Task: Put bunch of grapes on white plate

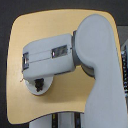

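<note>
The big grey arm (75, 50) covers the tool; I cannot tell its state. Below it, the white plate (31, 89) maybe holds the bunch of grapes (40, 84) on the worktop (45, 25).

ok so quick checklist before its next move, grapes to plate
1. Plate on table: ok, though the arm covers most of it.
2. Grapes located: ok, a dark shape over the plate just under the arm.
3. Grapes resting on plate: cannot tell.
4. Tool open or shut: cannot tell, the arm hides it.
5. Stem or leaf clear of rim: cannot tell, too blurred.
</note>
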Controlling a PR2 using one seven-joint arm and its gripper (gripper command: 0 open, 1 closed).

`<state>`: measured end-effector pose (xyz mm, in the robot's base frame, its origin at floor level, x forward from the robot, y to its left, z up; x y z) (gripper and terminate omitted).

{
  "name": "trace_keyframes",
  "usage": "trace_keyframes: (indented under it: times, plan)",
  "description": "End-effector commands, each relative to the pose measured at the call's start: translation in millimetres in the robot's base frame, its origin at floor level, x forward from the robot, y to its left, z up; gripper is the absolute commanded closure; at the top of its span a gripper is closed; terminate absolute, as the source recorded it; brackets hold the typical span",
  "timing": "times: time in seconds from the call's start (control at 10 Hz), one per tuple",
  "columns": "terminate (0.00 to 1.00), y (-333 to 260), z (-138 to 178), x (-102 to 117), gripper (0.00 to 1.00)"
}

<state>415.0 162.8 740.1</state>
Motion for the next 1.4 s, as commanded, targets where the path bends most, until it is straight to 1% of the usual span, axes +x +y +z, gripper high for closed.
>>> trace_keyframes:
  times: [0.0, 0.1, 0.5, 0.9, 1.3]
  plan:
    - [0.0, -2, -1, 1, 1.0]
    - [0.0, -3, -2, 2, 0.0]
    - [0.0, -7, 2, 5, 0.0]
    - [0.0, -8, 3, 1, 0.0]
    - [0.0, -10, 8, 1, 0.0]
